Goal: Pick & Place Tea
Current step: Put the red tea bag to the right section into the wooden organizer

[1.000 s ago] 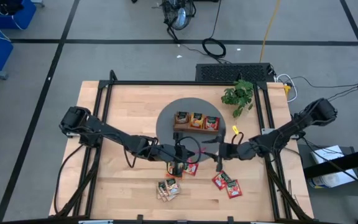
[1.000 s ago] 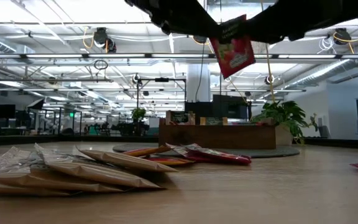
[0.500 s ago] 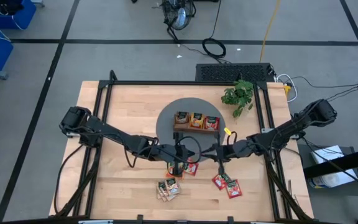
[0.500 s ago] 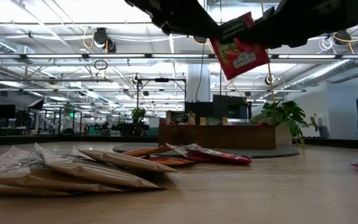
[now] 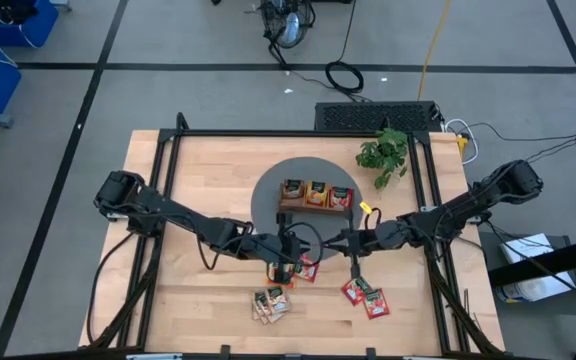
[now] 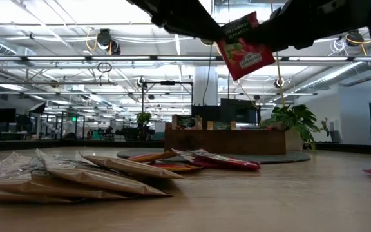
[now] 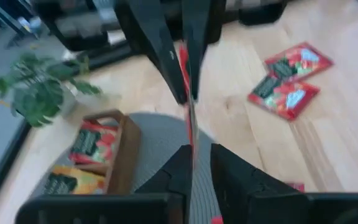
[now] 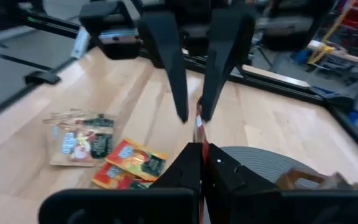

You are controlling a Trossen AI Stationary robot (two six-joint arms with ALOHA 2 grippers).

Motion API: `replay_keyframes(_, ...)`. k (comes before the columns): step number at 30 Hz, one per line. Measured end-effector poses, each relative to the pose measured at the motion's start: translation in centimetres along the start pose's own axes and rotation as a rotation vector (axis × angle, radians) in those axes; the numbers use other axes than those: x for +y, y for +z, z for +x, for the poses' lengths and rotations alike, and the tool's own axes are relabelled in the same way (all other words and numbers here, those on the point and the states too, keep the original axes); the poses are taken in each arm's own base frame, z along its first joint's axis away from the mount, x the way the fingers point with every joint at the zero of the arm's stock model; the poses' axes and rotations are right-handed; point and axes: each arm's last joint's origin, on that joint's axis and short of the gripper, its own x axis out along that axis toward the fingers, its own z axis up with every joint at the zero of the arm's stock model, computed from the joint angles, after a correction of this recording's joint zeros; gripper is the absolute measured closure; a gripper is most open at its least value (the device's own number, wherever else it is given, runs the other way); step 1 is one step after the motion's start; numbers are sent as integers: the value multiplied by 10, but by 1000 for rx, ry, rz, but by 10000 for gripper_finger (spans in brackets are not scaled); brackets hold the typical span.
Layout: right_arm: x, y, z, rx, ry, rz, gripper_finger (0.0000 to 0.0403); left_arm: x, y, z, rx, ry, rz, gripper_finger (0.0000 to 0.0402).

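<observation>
Tea: loose sachets on the table (image 5: 198, 170), a green-and-tan pile (image 5: 271, 303) near, a red pair (image 5: 366, 296) near right. The tray (image 5: 316, 209) is far of centre, all three slots showing sachets. Both arms meet mid-table. A second ago the right gripper (image 8: 202, 146) was wide apart, now it is clamped on the red sachet (image 6: 242, 44) held in the air. The left gripper (image 7: 201, 152) has just started parting. Looks like a handover, right arm probably does the placing. The low view's top edge cuts off both grippers. The sachet is edge-on in the wrist views and lost from above.
</observation>
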Motion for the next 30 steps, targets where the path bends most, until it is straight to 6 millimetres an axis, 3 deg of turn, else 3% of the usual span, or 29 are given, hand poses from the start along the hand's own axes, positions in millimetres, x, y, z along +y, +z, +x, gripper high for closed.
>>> replay_keyframes(7, -21, -27, -9, -18, -55, 82, 402, -6, 7, -30, 44, -22, 25, 320)
replay_keyframes(12, -41, -51, -33, -186, -99, 152, 403, -30, 10, -43, 6, -49, 11, 336)
replay_keyframes(15, -49, -60, -46, -281, -94, 189, 403, -45, 6, -48, -60, -47, 48, 353)
replay_keyframes(18, -56, -71, -51, -258, -125, 211, 403, -57, -9, -50, -106, 1, 94, 375)
replay_keyframes(20, -62, -74, -52, -244, -155, 228, 403, -60, -16, -62, -155, 50, 114, 392)
replay_keyframes(26, -84, -86, -55, -211, -122, 276, 403, -25, -11, -115, -350, 28, 37, 392)
replay_keyframes(30, -98, -89, -59, -219, -149, 296, 403, 9, -26, -134, -425, 14, -81, 397)
